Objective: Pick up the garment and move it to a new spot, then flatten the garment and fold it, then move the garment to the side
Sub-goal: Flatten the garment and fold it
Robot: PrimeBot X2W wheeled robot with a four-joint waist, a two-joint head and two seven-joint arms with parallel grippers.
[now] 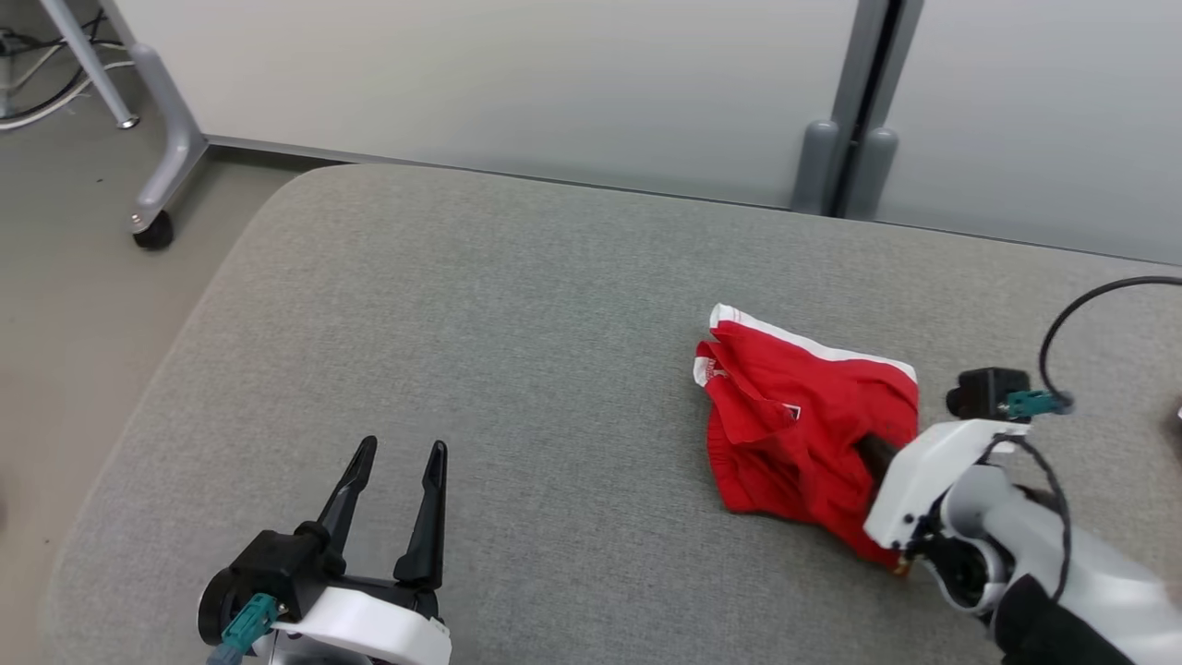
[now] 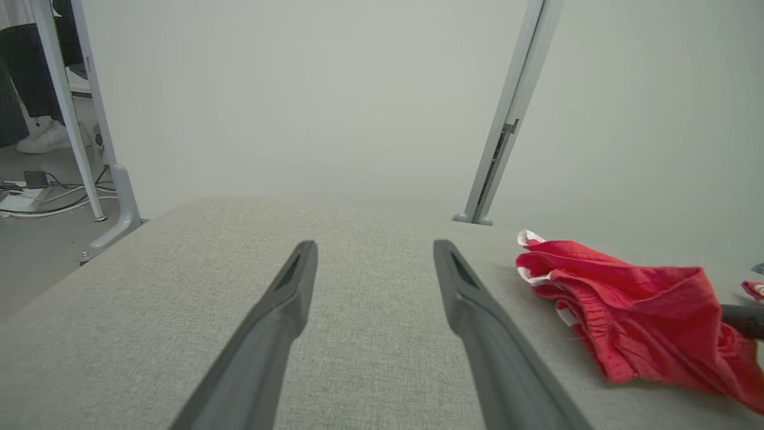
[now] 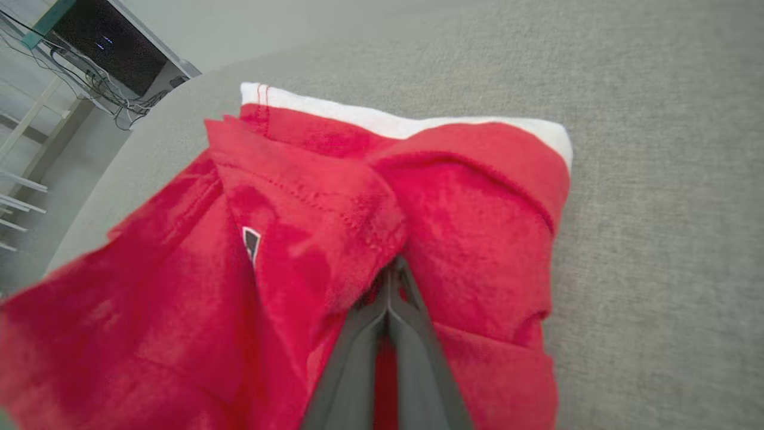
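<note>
The garment (image 1: pixel 799 425) is a crumpled red piece with a white band along its far edge, lying on the right half of the grey padded table (image 1: pixel 517 305). My right gripper (image 1: pixel 873 453) reaches into its near right side, fingers buried in the cloth. In the right wrist view the two dark fingers (image 3: pixel 412 334) meet at their tips, shut on a fold of the garment (image 3: pixel 298 239). My left gripper (image 1: pixel 395 462) stands open at the lower left over bare table, well left of the cloth. The left wrist view has its fingers (image 2: pixel 286 298) spread, with the garment (image 2: pixel 627 310) to their right.
A grey partition wall (image 1: pixel 517 83) runs along the table's far edge, with a post (image 1: pixel 854 102) in it. A wheeled metal frame leg (image 1: pixel 152 226) and cables stand on the floor at the far left. A person's shoe (image 2: pixel 42 137) is far left.
</note>
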